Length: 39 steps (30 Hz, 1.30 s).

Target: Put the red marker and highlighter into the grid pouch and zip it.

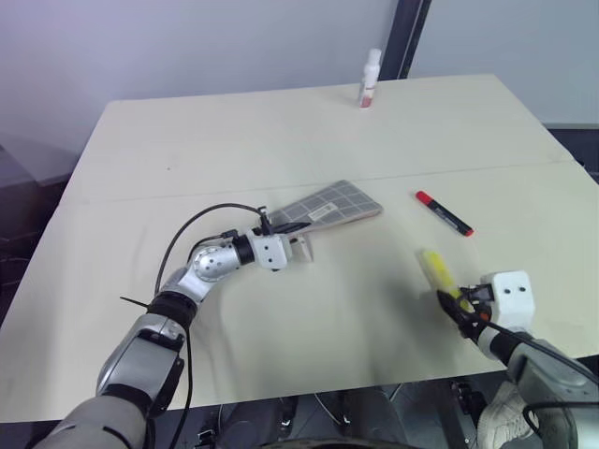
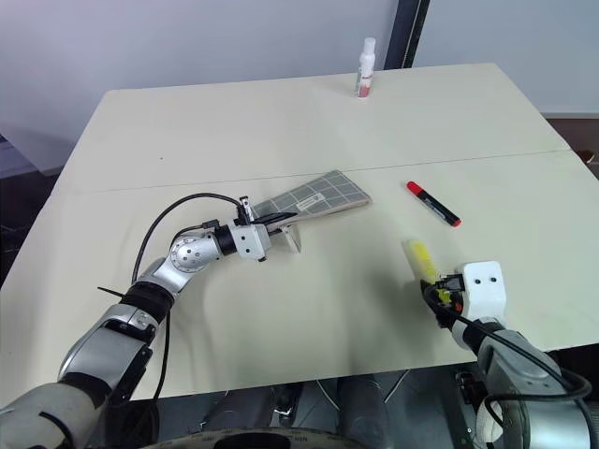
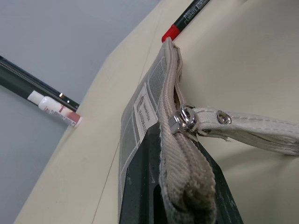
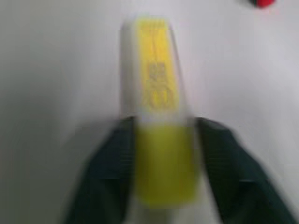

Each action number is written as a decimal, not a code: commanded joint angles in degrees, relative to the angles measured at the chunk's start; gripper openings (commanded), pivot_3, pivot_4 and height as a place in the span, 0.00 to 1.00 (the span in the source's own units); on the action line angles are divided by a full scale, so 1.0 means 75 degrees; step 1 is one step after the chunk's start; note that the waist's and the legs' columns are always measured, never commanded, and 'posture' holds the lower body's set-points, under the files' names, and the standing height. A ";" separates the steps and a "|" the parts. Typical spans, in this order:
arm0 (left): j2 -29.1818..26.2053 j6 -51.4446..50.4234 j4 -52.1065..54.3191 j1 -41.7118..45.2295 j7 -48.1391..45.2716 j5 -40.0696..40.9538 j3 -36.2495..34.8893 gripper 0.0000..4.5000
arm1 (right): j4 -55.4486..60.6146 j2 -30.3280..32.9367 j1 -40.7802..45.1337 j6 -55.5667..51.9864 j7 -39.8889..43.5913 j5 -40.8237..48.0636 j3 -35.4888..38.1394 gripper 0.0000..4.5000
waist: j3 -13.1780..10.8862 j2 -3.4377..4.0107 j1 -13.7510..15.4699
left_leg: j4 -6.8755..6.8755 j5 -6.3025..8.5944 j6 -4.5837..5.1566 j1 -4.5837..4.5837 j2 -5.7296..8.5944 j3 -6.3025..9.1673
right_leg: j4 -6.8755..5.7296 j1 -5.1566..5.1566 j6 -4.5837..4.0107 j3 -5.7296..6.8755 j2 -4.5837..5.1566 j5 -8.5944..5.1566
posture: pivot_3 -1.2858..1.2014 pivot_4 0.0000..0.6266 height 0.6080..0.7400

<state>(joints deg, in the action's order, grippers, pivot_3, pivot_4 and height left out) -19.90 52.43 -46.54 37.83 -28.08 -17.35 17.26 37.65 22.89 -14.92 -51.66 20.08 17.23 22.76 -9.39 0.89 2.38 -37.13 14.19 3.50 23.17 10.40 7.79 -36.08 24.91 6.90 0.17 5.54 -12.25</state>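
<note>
My right end effector (image 1: 456,304) has its fingers on either side of the highlighter (image 1: 436,270), at its near yellow end; the wrist view shows both fingers flanking the body, looks like they're gripping it, though blur hides whether the pads are pressed on. The highlighter's long axis runs straight away from that end effector, far end aimed roughly toward the red marker (image 1: 444,213), which lies just beyond it on the bench (image 1: 281,131). The grid pouch (image 1: 329,207) is well to the left of the highlighter. My left end effector (image 3: 180,196) is clamped shut on the pouch's near edge at the zipper, holding it tilted up. Right arm is clearly nearer both pens. Hard to make out: how far the pouch mouth is open; the zipper slider (image 3: 182,119) sits near my fingers.
</note>
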 commanded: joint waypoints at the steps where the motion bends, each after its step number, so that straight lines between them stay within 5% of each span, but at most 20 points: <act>1: -0.0037 0.0077 0.0127 -0.0036 -0.0024 0.0087 0.0028 0.00 | 0.0232 0.0299 0.0178 0.0619 0.0425 0.0153 -0.0326 0.20 | 0.0000 0.0000 -0.0005 | 0.0001 0.0000 0.0000 0.0001 0.0000 0.0000 | 0.0000 0.0001 0.0000 0.0000 0.0000 0.0000 | 0.52 0.24 1.00; 19: 0.0238 -0.0277 0.0902 -0.0318 -0.1008 0.1130 -0.0048 0.00 | -0.0669 0.1379 0.1620 0.1483 0.1238 0.0039 -0.1728 0.20 | -0.0011 -0.0019 -0.0003 | -0.0004 -0.0010 -0.0014 0.0016 0.0002 0.0002 | 0.0006 0.0007 -0.0001 0.0002 0.0003 0.0001 | 0.52 0.24 1.00; 39: 0.0081 -0.0633 0.1337 -0.0487 -0.1222 0.1304 -0.0086 0.00 | -0.0814 0.1402 0.1374 0.1967 0.1368 0.0264 -0.1390 0.20 | -0.0011 -0.0018 -0.0006 | -0.0006 -0.0008 -0.0010 0.0016 0.0002 0.0002 | 0.0000 0.0009 -0.0003 0.0001 0.0002 0.0002 | 0.52 0.24 1.00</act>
<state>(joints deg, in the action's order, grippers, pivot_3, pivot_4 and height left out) -19.20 47.66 -39.12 34.11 -36.80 -9.26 17.17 31.02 32.93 -5.52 -38.33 30.59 19.20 11.25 -9.47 0.76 2.33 -37.18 14.11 3.39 23.29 10.41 7.80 -36.08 24.98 6.88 0.17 5.55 -12.23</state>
